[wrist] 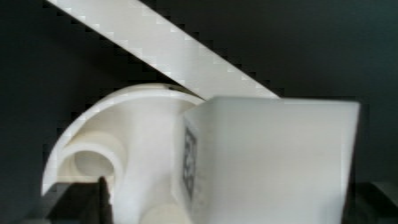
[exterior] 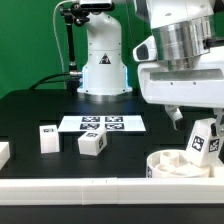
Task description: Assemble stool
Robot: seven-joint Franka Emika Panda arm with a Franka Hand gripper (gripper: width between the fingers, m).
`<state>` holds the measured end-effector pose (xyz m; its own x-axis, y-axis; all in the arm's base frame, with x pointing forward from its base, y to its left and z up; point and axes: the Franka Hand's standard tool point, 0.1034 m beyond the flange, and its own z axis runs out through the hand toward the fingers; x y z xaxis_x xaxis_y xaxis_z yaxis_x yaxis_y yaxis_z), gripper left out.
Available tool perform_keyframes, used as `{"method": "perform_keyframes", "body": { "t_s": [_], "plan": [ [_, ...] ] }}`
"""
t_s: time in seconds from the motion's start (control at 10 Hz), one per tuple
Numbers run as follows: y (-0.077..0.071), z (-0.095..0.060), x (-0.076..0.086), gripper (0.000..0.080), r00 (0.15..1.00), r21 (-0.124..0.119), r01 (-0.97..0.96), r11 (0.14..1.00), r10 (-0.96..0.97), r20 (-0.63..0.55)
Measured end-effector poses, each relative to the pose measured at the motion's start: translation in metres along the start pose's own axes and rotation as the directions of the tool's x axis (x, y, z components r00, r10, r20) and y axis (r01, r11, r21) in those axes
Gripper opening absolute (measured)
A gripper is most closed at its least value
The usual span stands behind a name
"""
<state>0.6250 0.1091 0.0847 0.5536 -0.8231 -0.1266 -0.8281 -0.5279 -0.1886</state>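
One seat (exterior: 165,165), two legs (exterior: 48,137) (exterior: 92,143), one released leg (exterior: 203,140)

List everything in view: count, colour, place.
seat: one, white, on the table at the exterior view's right, by the front rail.
released leg: one, white with tag, tilted in the seat.
loose legs: two, white with tags, in front of the marker board.
marker board: one, white, flat at mid-table.
border rail: one, white, along the table's front.
cut-off piece: one, white, at the exterior view's left edge; unclear what.
table: one, black.
robot base: one, white, behind the marker board.
gripper: one, white, opening around the released leg.
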Motion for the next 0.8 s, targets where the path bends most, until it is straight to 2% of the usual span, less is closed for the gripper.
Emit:
{"method": "perform_keyframes", "body": {
  "t_s": [0.2, 0.4, 0.8],
  "plan": [
    [-0.005, -0.010, 0.001, 0.0643, 0.997, 0.013, 0.073, 0.997, -0.072, -0.009],
    [-0.012, -0.019, 0.001, 0.0648, 0.986, 0.012, 0.167, 0.986, -0.167, -0.002],
    [-0.011, -0.017, 0.001, 0.0648, 0.883, 0.008, 0.469, 0.883, -0.469, -0.005]
  ]
}}
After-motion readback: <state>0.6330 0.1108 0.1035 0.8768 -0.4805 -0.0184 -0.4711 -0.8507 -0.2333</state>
